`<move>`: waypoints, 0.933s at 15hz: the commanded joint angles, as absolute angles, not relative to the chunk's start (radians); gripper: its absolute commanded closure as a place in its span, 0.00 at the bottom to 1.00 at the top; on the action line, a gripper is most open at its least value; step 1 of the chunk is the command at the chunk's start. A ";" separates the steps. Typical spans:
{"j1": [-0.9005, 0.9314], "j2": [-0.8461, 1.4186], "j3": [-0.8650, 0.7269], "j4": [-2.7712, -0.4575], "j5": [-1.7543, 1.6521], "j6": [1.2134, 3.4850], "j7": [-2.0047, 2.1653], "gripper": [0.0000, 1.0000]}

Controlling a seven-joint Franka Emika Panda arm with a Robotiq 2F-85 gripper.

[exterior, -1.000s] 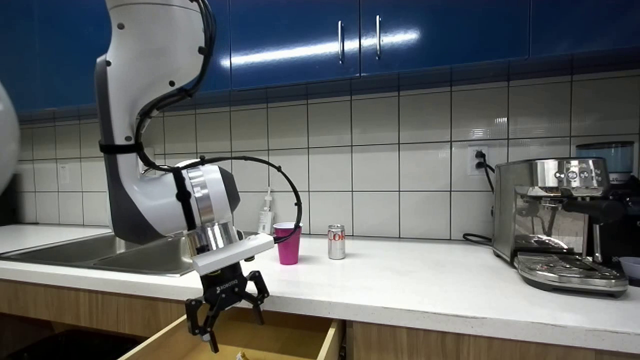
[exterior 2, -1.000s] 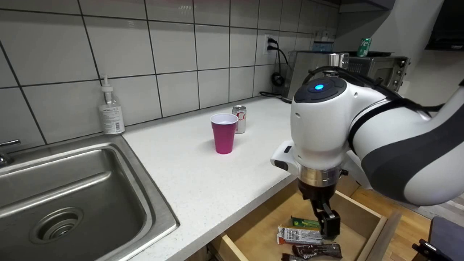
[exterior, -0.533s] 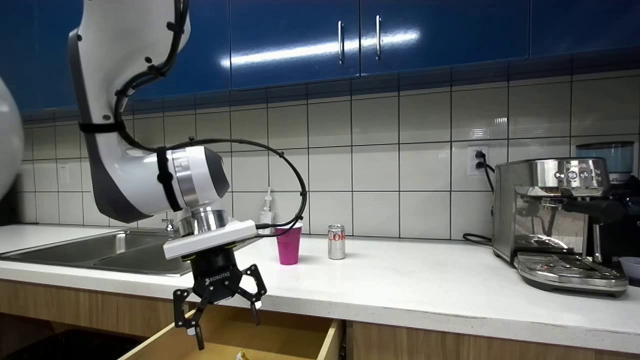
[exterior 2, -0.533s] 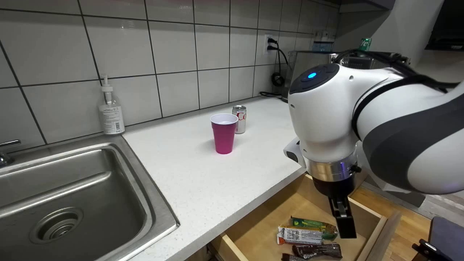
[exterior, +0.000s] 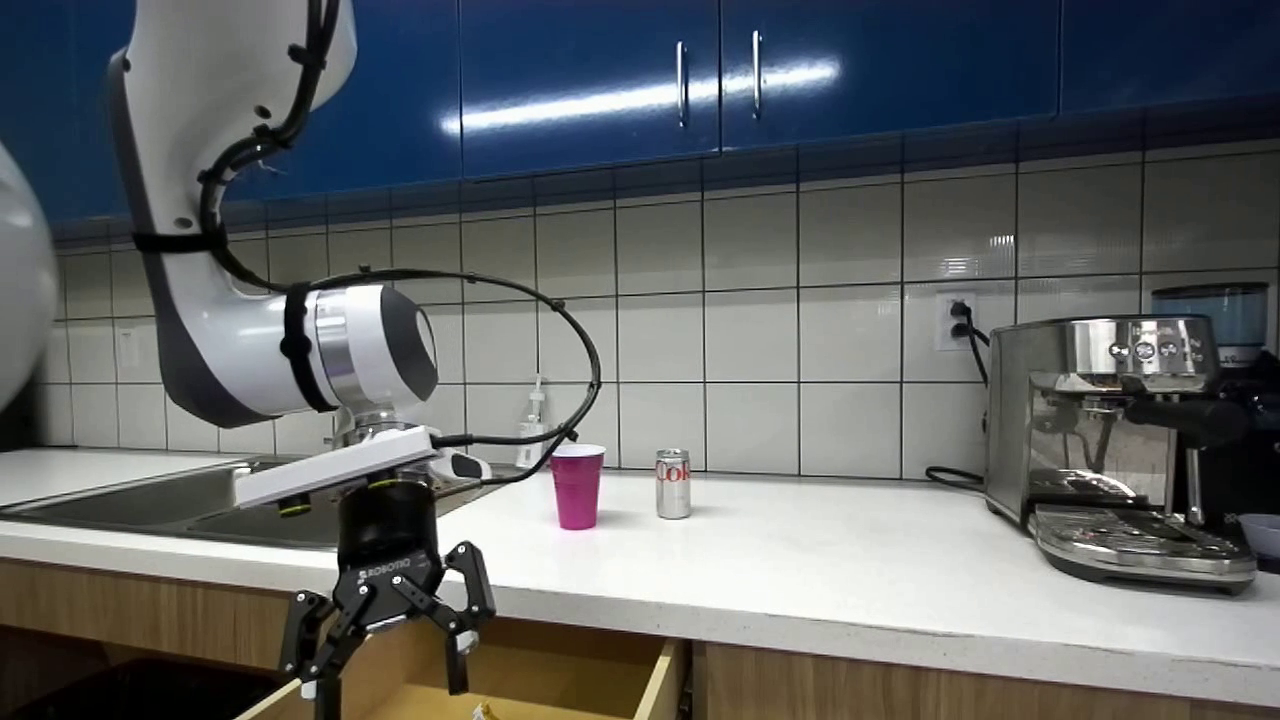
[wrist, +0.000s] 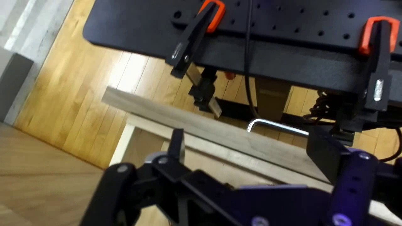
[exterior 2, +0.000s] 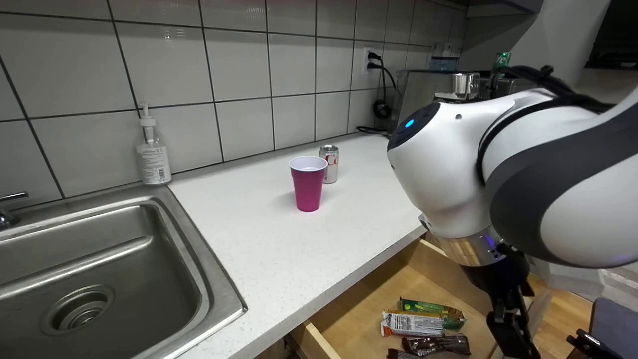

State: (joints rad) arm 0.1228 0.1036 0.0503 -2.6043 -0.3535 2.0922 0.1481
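- Black pincer (exterior: 392,690): spread wide, empty, near the front of the drawer (exterior 2: 364,309).
- Drawer: standing open below the counter (exterior: 850,560), bars (exterior 2: 412,323) inside.
- Step, apparently: positioning; next move likely calls for clearing the front edge and handle (wrist: 282,126).

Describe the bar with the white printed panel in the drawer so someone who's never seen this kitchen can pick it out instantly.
Look below the front edge of the white counter for the open wooden drawer. Inside, the white-panelled bar lies between a green wrapper and a dark brown wrapper. Unlike those neighbours, it shows a pale printed panel and an orange-red corner.
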 commanded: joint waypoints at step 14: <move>0.103 0.264 0.030 -2.515 -0.013 1.892 0.319 0.00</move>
State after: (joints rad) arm 0.1182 0.2296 0.0401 -2.5389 -0.0296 1.8794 0.2880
